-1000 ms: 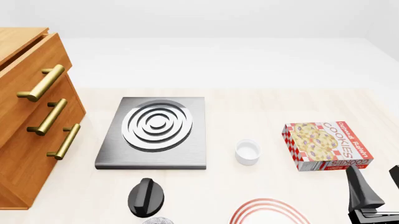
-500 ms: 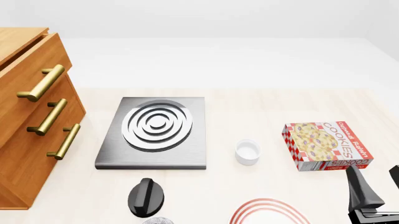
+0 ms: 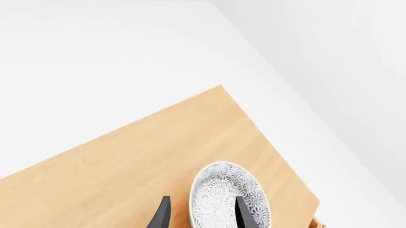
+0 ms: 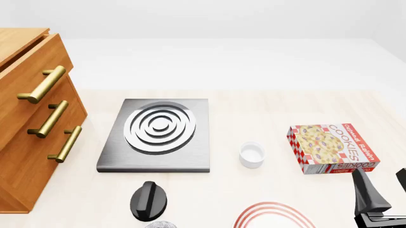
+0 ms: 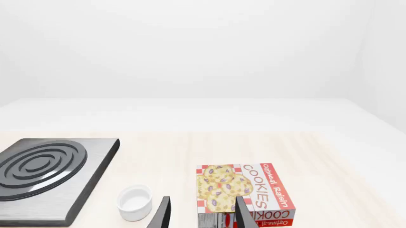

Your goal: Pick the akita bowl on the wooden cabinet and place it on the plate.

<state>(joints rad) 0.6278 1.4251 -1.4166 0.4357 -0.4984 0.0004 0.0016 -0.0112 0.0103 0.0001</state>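
In the left wrist view the akita bowl (image 3: 229,197), speckled black and white, sits on the top of the wooden cabinet (image 3: 127,166) near its edge. My left gripper (image 3: 203,216) is open right over it. One finger is above the bowl's inside and the other is outside its rim. The front view shows the cabinet (image 4: 25,142) at the left, but neither the bowl on it nor the left gripper. The plate (image 4: 274,216), white with red rings, is cut off by the bottom edge. To its right my right gripper (image 4: 382,192) is open and holds nothing.
A grey stove (image 4: 159,135) with silver rings lies in the middle, with its black knob (image 4: 149,199) in front. A speckled rim (image 4: 159,224) peeks in at the bottom edge. A small white cup (image 4: 252,154) and a cookie box (image 4: 331,148) stand right of the stove.
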